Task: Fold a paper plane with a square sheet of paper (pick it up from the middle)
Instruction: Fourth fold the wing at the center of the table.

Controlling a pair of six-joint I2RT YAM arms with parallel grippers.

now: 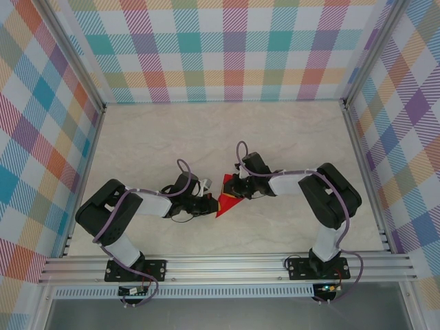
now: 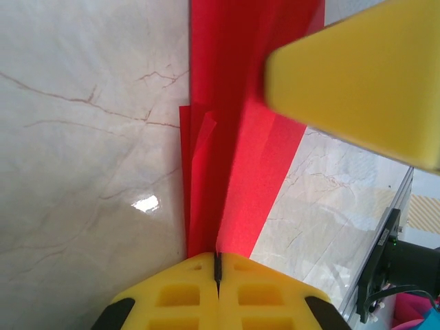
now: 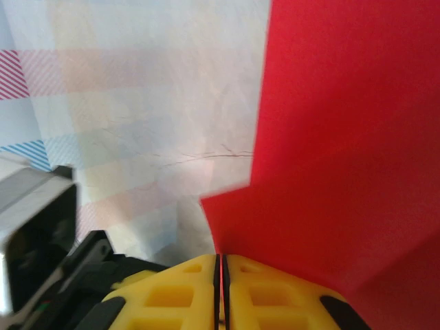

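Red paper (image 1: 227, 201), part-folded, spans between left claw (image 2: 217, 267) and right claw (image 3: 221, 265), only the left clamped on it over the counter (image 1: 206, 137); uneven pulling could tear it or skew creases.

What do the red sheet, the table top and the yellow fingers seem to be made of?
The red sheet looks like thin matte paper: sharp creases, layered folds. The table top is glossy and marble-veined, perhaps laminate; glare shows. The yellow fingers are probably matte moulded plastic, with recessed pockets.

Marble tabletop (image 1: 206, 137) (plaid walls (image 1: 220, 48))
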